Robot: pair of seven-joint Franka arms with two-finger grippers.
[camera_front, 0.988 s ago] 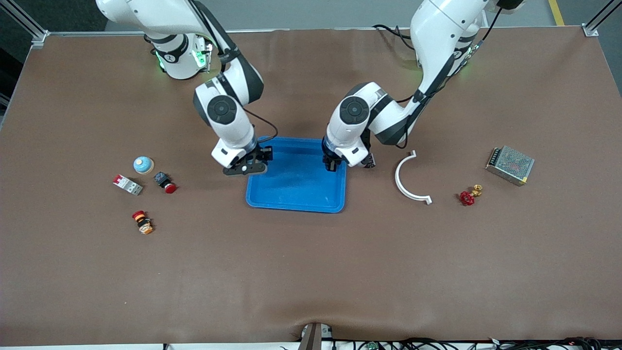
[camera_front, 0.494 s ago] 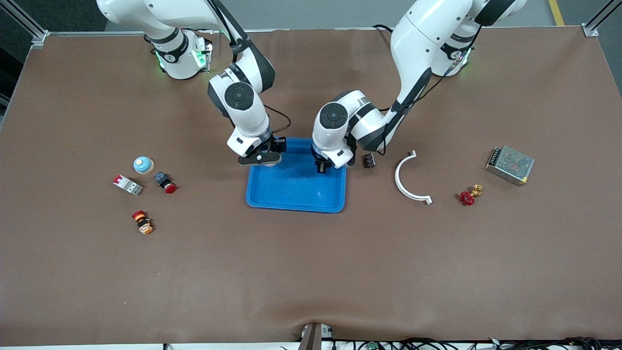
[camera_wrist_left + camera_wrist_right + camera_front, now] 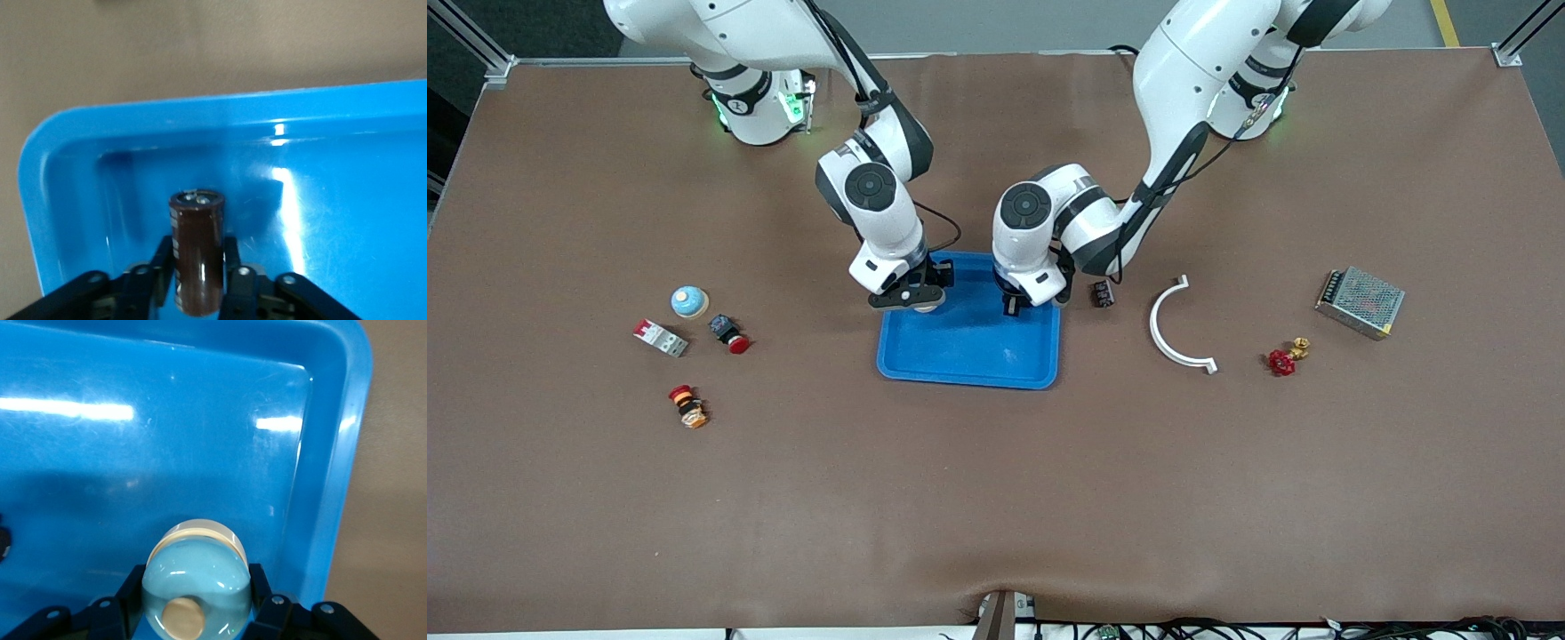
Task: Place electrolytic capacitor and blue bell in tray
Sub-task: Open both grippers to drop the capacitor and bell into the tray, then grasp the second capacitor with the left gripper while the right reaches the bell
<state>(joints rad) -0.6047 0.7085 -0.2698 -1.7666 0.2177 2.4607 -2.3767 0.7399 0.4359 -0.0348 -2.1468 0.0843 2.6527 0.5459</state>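
Mid-table: left gripper (image 3: 198,283) clamping brown cylindrical capacitor (image 3: 197,257), right gripper (image 3: 193,613) clamping pale-blue domed bell (image 3: 197,587), both hovering over bright-blue plastic tray (image 3: 969,351). Risk: released parts rolling over rim.

The front view looks down from high across the table, facing both arm bases, and takes in the whole tabletop around the tray (image 3: 969,342). Each wrist view looks down from close above, the left onto one tray (image 3: 200,127) corner, the right onto another tray (image 3: 333,453) corner.
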